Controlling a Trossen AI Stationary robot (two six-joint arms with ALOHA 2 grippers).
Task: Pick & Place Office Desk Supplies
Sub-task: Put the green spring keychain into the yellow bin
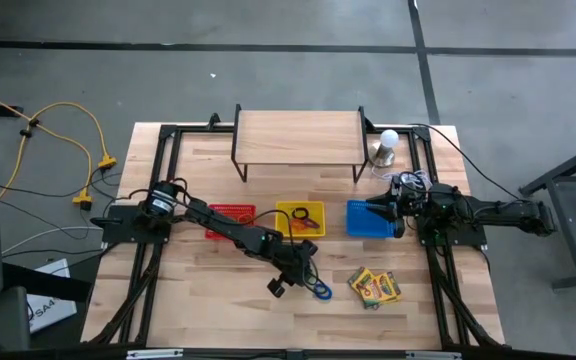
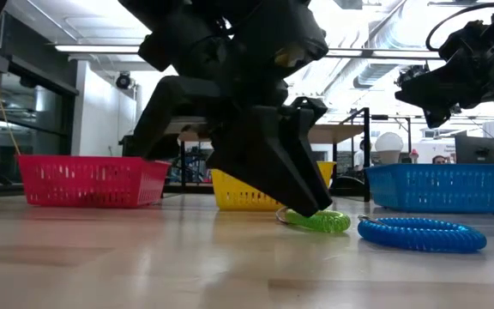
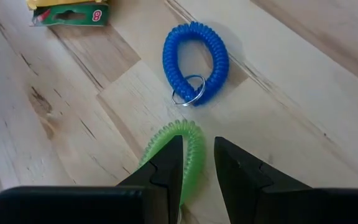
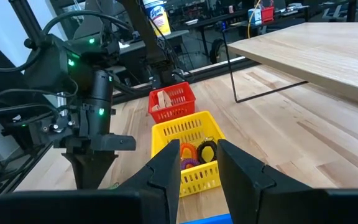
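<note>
Reaching down near the front of the wooden surface [image 1: 218, 310], the left hand [image 3: 197, 163] has its two fingers a little apart, straddling one side of the green coil ring [image 3: 178, 157], which lies flat on the wood; I cannot tell whether they pinch it. A blue coil ring [image 3: 194, 62] with a metal key ring lies just beside it. The crayon boxes [image 1: 374, 286] lie near. The right hand [image 4: 196, 163] hangs over the blue basket [image 1: 368, 220], fingers slightly parted, holding nothing. The yellow basket [image 4: 188, 155] contains coloured rings.
</note>
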